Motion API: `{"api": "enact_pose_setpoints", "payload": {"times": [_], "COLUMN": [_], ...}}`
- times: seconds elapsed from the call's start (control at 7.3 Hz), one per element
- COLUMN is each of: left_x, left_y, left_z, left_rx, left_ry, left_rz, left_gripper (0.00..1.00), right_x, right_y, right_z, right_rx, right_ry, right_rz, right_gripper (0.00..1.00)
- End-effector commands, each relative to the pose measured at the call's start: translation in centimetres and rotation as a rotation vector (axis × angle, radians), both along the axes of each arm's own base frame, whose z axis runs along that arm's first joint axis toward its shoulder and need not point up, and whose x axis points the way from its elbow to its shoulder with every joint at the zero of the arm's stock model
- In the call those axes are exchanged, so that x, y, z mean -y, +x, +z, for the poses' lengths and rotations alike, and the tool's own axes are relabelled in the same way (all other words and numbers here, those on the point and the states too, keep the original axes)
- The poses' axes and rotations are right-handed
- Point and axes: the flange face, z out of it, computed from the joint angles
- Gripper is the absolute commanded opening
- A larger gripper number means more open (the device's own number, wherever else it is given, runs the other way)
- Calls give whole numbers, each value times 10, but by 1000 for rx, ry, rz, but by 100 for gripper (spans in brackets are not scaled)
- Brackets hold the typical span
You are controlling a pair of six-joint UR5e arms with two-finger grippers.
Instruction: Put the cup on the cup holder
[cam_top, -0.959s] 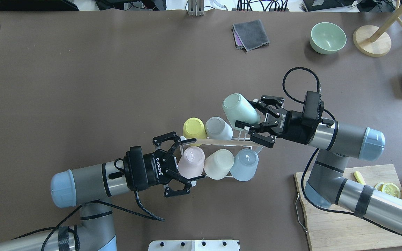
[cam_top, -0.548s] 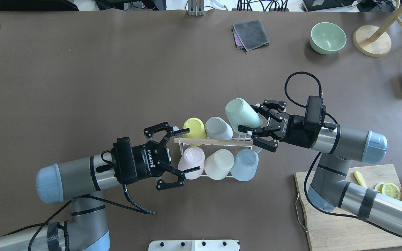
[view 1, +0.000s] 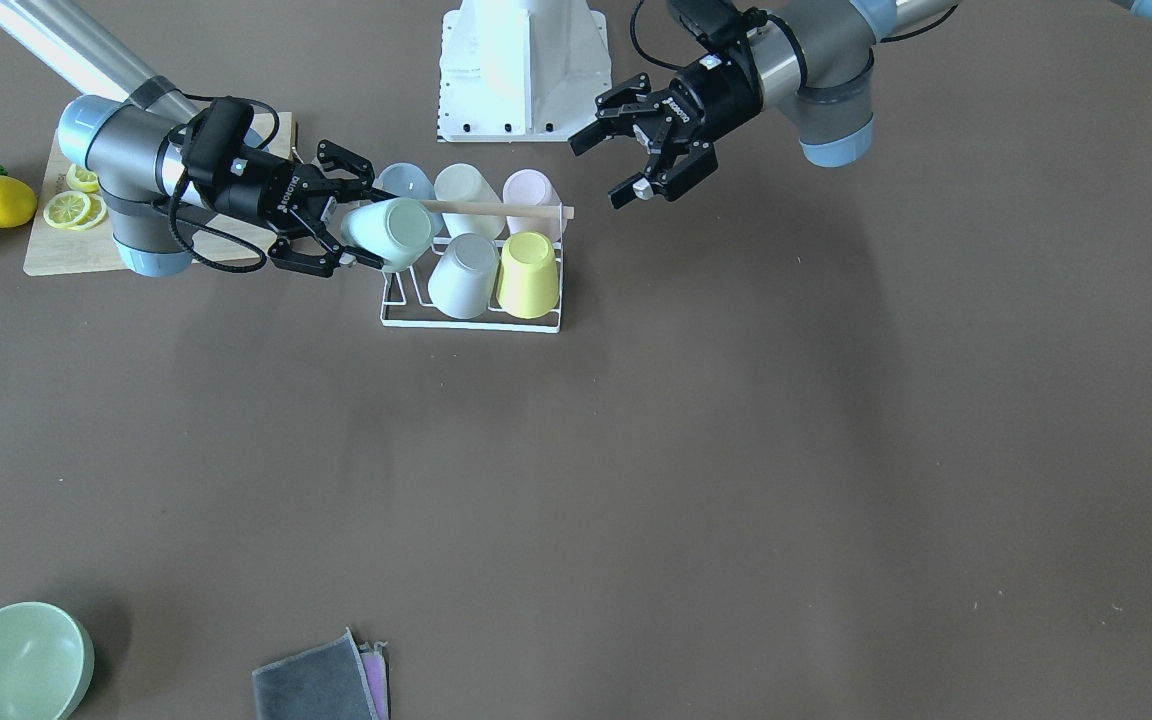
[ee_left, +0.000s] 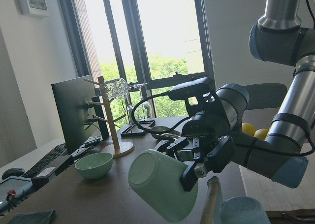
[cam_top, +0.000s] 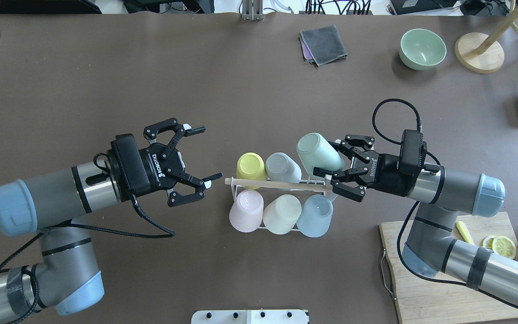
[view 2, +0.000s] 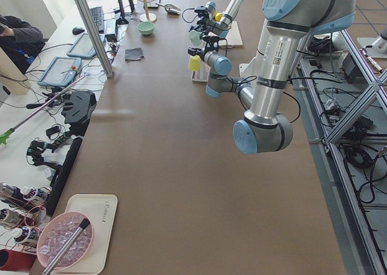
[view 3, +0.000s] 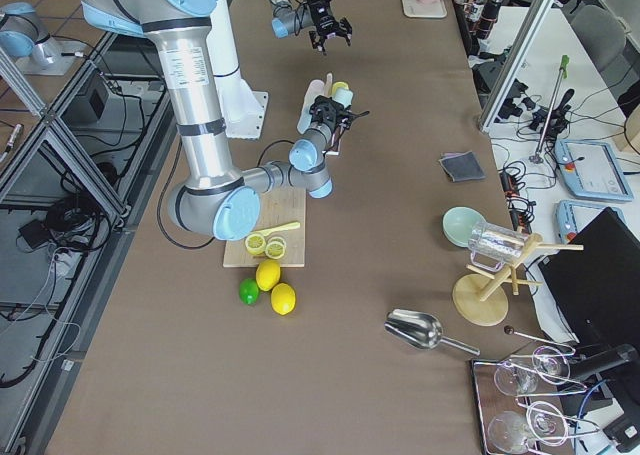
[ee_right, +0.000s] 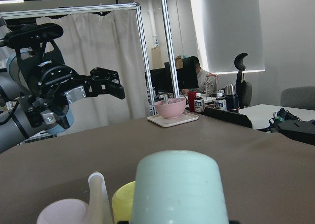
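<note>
Your right end effector (cam_top: 328, 156) is clamping the mint cup (cam_top: 317, 150), with a finger pressing on each side near the rim. The cup is tilting, its base pointing toward 10 o'clock in the overhead view. It is hovering over the cup holder (cam_top: 277, 182) at about 2 o'clock from the holder's middle, just beside the grey cup (cam_top: 281, 167). You cannot tell whether a prong is entering it. Your left end effector (cam_top: 207, 153) is hanging empty with its fingers spread wide, at 9 o'clock from the holder, above the table (cam_top: 259, 90).
</note>
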Motion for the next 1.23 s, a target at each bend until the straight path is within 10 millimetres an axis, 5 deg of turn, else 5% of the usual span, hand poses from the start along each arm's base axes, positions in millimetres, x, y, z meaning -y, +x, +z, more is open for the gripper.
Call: {"api": "enact_pose_setpoints", "payload": {"times": [0.0,0.14,0.27,0.41,1.1], "left_x": [55,82,103,120,167], "left_y": [-18,-23,-26,-28,-55], "left_z": [19,35,50,66,118], "left_rx": [225,365,496,620,1090], "left_ry": [-134,-222,-311,-398,-764], "left_rz": [-105,-149,-178,-201,-253], "left_gripper": [99,99,99,99,99], "right_x": [-4,-5,-5,-6,3], "right_y": [7,10,11,10,30], "right_z": [7,10,13,13,20], "right_rx": [18,21,22,23,30], "right_ry": [5,7,5,5,-28], "right_rz": [-2,-2,-2,-3,-22], "right_gripper": [19,26,50,99,100]}}
